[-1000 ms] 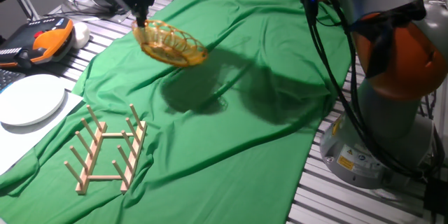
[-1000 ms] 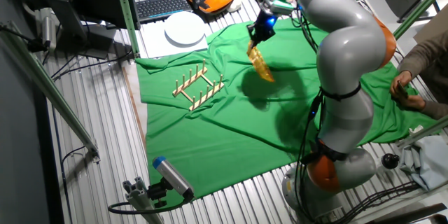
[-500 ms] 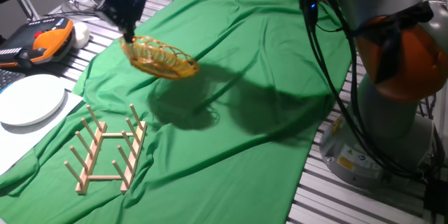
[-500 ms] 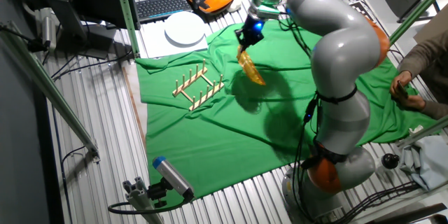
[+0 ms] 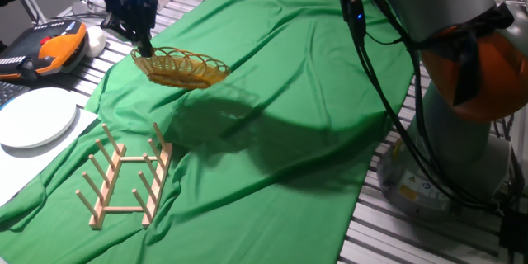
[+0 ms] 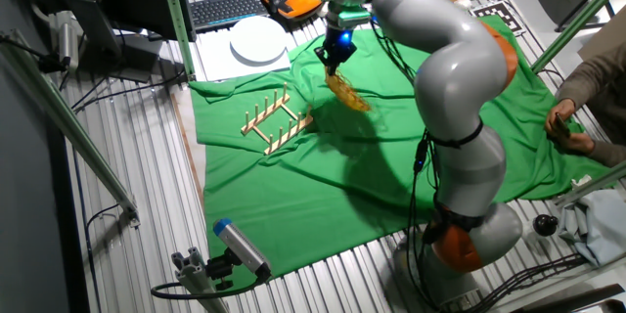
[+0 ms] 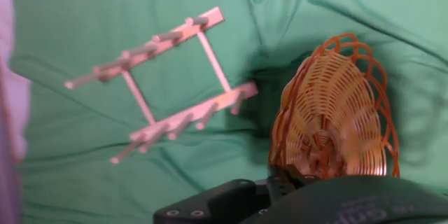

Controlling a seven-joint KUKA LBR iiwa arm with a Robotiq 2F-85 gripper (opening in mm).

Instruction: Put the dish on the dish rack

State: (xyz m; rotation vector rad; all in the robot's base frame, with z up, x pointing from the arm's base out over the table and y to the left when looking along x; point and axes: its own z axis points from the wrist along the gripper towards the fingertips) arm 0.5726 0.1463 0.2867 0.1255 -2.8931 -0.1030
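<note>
The dish [image 5: 181, 68] is a golden woven basket held in the air above the green cloth, hanging from its rim. My gripper [image 5: 144, 48] is shut on that rim at the dish's left edge. From the other side, the dish [image 6: 346, 93] hangs under the gripper [image 6: 332, 64], just right of the dish rack [image 6: 277, 121]. The light wooden dish rack [image 5: 125, 175] lies flat on the cloth, nearer the camera than the dish. In the hand view the dish [image 7: 330, 117] fills the right side and the dish rack [image 7: 164, 84] lies to its left.
A white plate [image 5: 35, 116] rests on paper at the left, beyond the cloth's edge. An orange and black pendant [image 5: 51, 48] lies behind it. The arm's grey and orange base [image 5: 462, 91] stands at the right. A keyboard [image 6: 225, 8] sits at the far side.
The gripper has carried the dish left, towards the dish rack, and the dish still hangs tilted. The rack and plate have not moved.
</note>
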